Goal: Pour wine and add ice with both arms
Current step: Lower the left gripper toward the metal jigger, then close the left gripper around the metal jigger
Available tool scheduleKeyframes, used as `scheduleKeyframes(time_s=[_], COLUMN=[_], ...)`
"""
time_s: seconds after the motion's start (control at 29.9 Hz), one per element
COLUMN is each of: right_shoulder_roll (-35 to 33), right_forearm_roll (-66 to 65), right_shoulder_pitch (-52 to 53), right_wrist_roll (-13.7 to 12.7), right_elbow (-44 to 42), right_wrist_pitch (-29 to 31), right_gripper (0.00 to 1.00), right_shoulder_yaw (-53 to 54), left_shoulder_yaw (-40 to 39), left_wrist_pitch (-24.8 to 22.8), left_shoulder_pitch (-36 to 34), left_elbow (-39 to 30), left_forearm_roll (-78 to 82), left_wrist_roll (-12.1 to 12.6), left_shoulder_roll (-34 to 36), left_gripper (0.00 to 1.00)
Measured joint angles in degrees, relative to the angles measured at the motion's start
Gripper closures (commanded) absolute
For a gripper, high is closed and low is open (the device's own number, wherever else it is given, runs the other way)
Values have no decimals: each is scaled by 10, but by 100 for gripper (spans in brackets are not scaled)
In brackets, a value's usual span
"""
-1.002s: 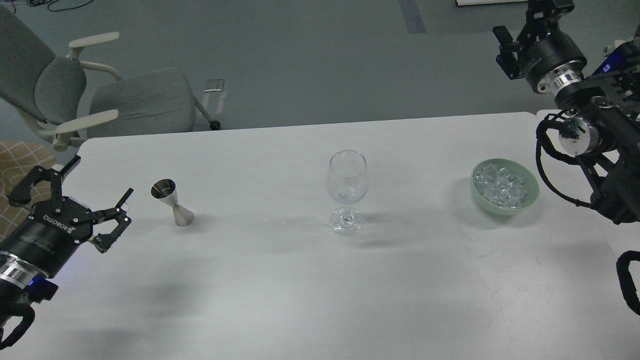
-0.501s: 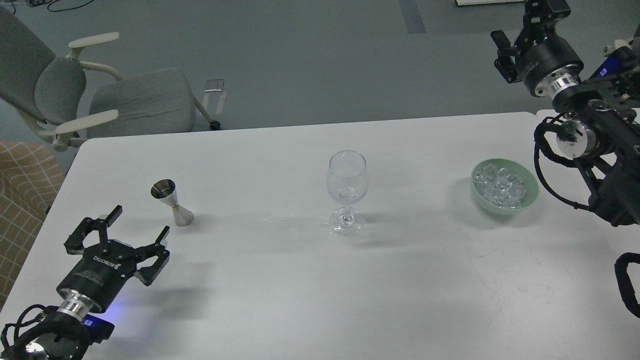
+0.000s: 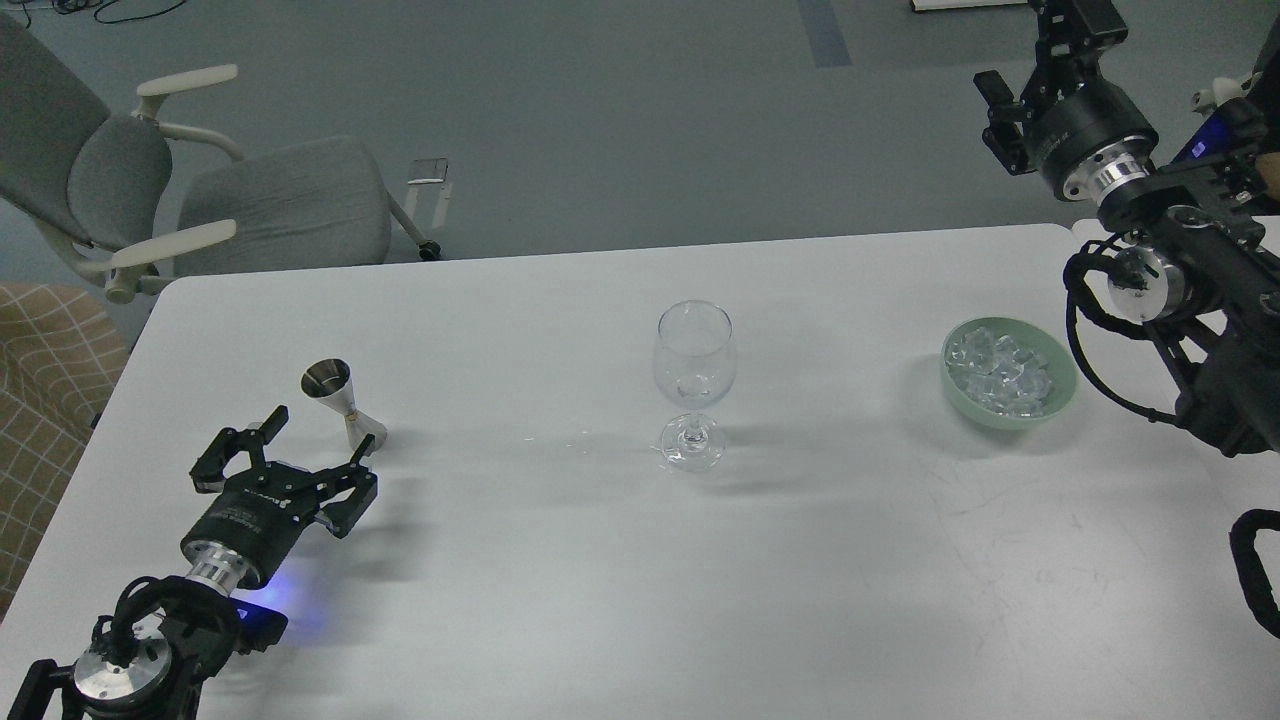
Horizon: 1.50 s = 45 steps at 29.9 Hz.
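A clear, empty wine glass [image 3: 694, 382] stands upright at the table's middle. A steel jigger [image 3: 343, 403] stands at the left. Clear ice chunks [image 3: 1000, 372] fill a pale green bowl [image 3: 1060, 395] at the right. My left gripper [image 3: 318, 438] is open and empty, low over the table, with its fingers reaching just short of the jigger's base. My right gripper [image 3: 1030, 50] is raised high beyond the table's back right corner, far above the bowl; its fingers look spread, with one partly cut off by the frame's top edge.
The white table [image 3: 640, 560] has rounded back corners. A grey office chair [image 3: 200, 190] stands behind its left corner. A checked tan seat [image 3: 40, 400] sits off the left edge. My right arm's cabled joints [image 3: 1180, 290] hang beside the bowl.
My left gripper has swung in from the table's left edge to just in front of the jigger, staying open. My right gripper has sunk slightly.
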Motion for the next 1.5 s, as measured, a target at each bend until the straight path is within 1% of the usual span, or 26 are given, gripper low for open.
scheduleKeyframes(time_s=[0.27,0.43,0.47,0.53,0.57,0.6,0.63,0.73,0.8,0.84,0.97,1.0,1.04,1.1,1.3,1.37,1.44,1.5], right_shoulder_roll=[1,1,1,1,1,1,1,0,-1,-2,-2,-2,-2,-2,-1,-1,-1,-1], right_forearm_roll=[-1,-1,-1,-1,-1,-1,-1,-1,-1,-1,-1,-1,-1,-1,-1,-1,-1,-1], right_shoulder_pitch=[0,0,0,-1,-1,-1,-1,-1,-1,-1,-1,-1,-1,-1,-1,-1,-1,-1], right_wrist_roll=[0,0,0,0,0,0,0,0,0,0,0,0,0,0,0,0,0,0], right_elbow=[-2,-2,-2,-2,-2,-2,-2,-2,-2,-2,-2,-2,-2,-2,-2,-2,-2,-1], right_wrist_pitch=[0,0,0,0,0,0,0,0,0,0,0,0,0,0,0,0,0,-1], right_gripper=[0,0,0,0,0,0,0,0,0,0,0,0,0,0,0,0,0,0], right_shoulder_yaw=[-1,-1,-1,-1,-1,-1,-1,-1,-1,-1,-1,-1,-1,-1,-1,-1,-1,-1], left_shoulder_yaw=[1,11,14,18,19,20,21,24,25,25,27,27,27,27,28,27,27,27], left_wrist_pitch=[-4,-3,-2,-2,-2,-1,-1,0,0,0,1,2,2,0,5,-1,-11,-18], left_shoulder_pitch=[-55,-73,-76,-82,-84,-86,-88,-91,-91,-91,-91,-91,-91,-91,-97,-96,-95,-93], left_elbow=[55,79,83,91,94,97,99,100,101,101,101,101,101,101,103,102,100,98], left_forearm_roll=[16,18,18,18,18,18,18,19,20,20,21,22,22,23,26,26,26,26], left_wrist_roll=[0,-1,-1,-3,-5,-9,-14,-32,-38,-40,-51,-54,-59,-65,-69,-69,-69,-68], left_shoulder_roll=[-5,-5,-5,-5,-5,-5,-7,-9,-10,-10,-10,-10,-10,-10,-10,-10,-11,-12], left_gripper=[5,5,7,22,34,37,37,43,48,55,64,66,64,64,67,72,73,80])
